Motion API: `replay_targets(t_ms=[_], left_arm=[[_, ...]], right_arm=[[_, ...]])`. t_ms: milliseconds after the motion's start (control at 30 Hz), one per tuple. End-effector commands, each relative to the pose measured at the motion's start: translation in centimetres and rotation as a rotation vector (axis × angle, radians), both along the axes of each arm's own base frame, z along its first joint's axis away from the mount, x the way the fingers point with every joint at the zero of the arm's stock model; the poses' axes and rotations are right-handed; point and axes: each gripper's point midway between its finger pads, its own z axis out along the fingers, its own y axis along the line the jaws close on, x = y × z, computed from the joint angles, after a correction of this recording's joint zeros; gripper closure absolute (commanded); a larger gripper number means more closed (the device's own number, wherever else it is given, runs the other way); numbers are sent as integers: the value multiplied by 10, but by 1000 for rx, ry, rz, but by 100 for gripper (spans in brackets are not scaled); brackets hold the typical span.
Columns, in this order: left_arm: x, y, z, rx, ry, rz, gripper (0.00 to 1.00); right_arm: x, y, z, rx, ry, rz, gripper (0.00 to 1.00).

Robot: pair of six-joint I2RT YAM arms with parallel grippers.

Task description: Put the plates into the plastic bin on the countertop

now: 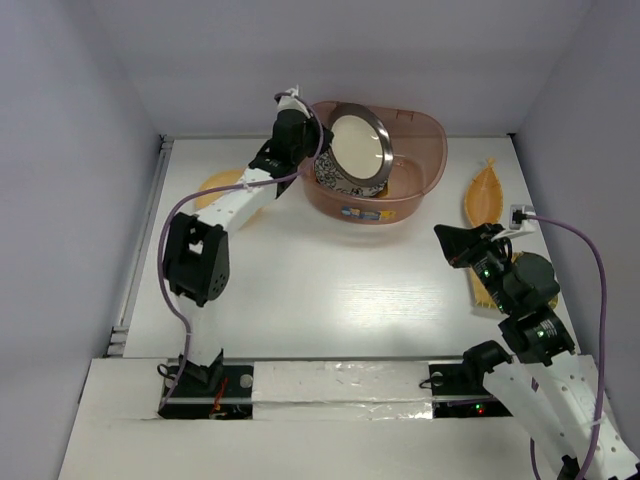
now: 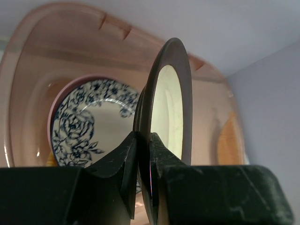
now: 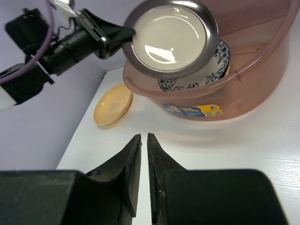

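- left gripper (image 2: 144,145) clamped on rim of metal plate (image 1: 357,148), held on edge over plastic bin (image 1: 425,150)
- floral plate (image 2: 89,122) lies inside plastic bin
- right gripper (image 3: 144,145) closed, empty, over countertop (image 1: 330,290)

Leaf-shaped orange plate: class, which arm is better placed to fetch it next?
Right, probably: the right gripper is empty near the leaf-shaped plate; the left gripper holds the metal plate over the bin.
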Motion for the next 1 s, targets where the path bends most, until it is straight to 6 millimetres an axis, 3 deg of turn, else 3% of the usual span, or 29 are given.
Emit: replay_targets(t_ms=[0,100,367,500,567,667,800,867,967], left_arm=[[2,-11,98,-133,-214,-45,100],[17,-18,71,-107,-174,-42,100],[29,-19,18,-31,-86,-22,100],[39,-6,-12,70,-22,51,74],[42,3,-18,116,-15,87,60],[44,14,-18,168,-22,129,50],[43,23,-8,214,-43,154,44],[37,26,12,208,-88,154,39],[22,38,48,186,-148,178,39]], right_arm=[[-1,-1,17,-4,-44,-6,84],[1,0,13,-9,-34,-3,84],[6,5,2,-4,-14,10,84],[8,6,-2,-7,-4,10,84],[8,6,-3,-8,-3,11,84],[8,6,-1,-7,-7,10,84],[8,4,0,-10,-8,1,84],[7,3,1,-9,-10,0,84],[8,3,1,-13,-9,-4,84]])
